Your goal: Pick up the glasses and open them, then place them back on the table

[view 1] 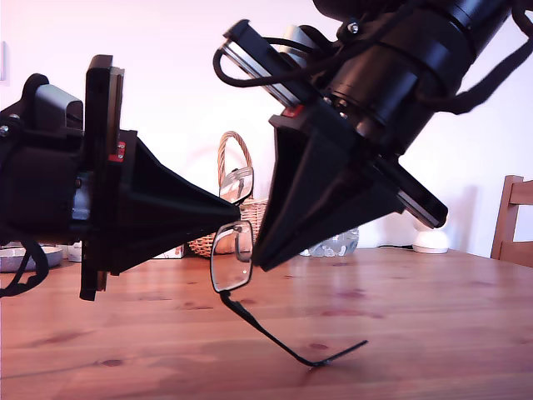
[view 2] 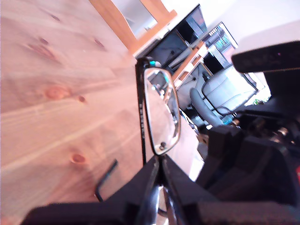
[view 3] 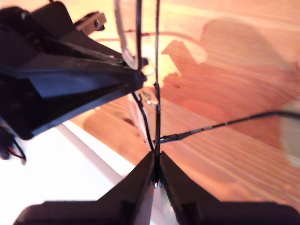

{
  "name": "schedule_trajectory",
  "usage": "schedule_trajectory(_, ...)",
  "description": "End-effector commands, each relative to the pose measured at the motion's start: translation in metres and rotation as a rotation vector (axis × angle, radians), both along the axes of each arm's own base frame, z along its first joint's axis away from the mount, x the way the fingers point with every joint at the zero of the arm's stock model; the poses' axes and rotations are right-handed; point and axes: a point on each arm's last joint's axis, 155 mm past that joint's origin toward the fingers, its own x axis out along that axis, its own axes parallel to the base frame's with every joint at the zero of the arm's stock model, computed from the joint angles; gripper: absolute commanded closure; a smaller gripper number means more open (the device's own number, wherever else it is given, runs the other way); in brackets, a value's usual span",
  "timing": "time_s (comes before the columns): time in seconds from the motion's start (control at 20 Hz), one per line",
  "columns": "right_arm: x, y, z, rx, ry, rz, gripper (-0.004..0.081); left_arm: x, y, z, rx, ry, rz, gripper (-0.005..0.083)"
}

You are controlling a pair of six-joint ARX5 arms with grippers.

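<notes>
The glasses (view 1: 231, 260) stand on end above the table (view 1: 416, 317), one lens over the other. One black temple arm (view 1: 275, 337) is swung out and slants down toward the wood. My first gripper (view 1: 237, 227) comes in from the exterior view's left and is shut on the frame between the lenses. In its wrist view the lens (view 2: 161, 112) rises from its tips (view 2: 159, 171). My second gripper (view 1: 256, 257) reaches down from the exterior view's upper right, shut on the lower lens's edge. Its wrist view shows the frame (view 3: 157, 93) edge-on at its tips (view 3: 156, 176).
Behind the glasses stands a wicker basket (view 1: 204, 243) with a tall handle. A white rounded object (view 1: 430, 240) sits at the table's back, and a wooden chair back (view 1: 514, 217) at the exterior view's right edge. Small containers (view 1: 17, 257) lie at the far left.
</notes>
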Motion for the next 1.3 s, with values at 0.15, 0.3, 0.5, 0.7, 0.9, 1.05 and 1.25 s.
schedule_trajectory(0.15, 0.002, 0.003, 0.005, 0.005, -0.042, 0.038, 0.0778, -0.003, 0.002, 0.002, -0.012, 0.008, -0.031, 0.0796)
schedule_trajectory(0.3, 0.004, 0.002, 0.004, -0.004, -0.061, 0.045, 0.0778, 0.0, 0.007, 0.002, -0.021, 0.029, -0.036, 0.0796)
schedule_trajectory(0.5, 0.008, 0.0, 0.003, -0.017, -0.086, 0.047, 0.0778, 0.0, 0.008, 0.003, -0.027, 0.043, -0.042, 0.0796)
schedule_trajectory(0.7, 0.012, -0.003, 0.002, -0.04, -0.119, 0.051, 0.0778, -0.002, 0.005, 0.006, -0.04, 0.054, -0.065, 0.0796)
schedule_trajectory(0.9, 0.017, -0.009, -0.002, -0.076, -0.142, 0.038, 0.0778, -0.003, 0.002, 0.012, -0.056, 0.06, -0.088, 0.0796)
schedule_trajectory(1.05, 0.019, -0.012, -0.004, -0.098, -0.164, 0.045, 0.0779, -0.004, 0.001, 0.014, -0.066, 0.071, -0.102, 0.0796)
schedule_trajectory(1.25, 0.025, -0.017, -0.005, -0.127, -0.2, 0.044, 0.0779, -0.008, 0.0, 0.015, -0.07, 0.083, -0.124, 0.0796)
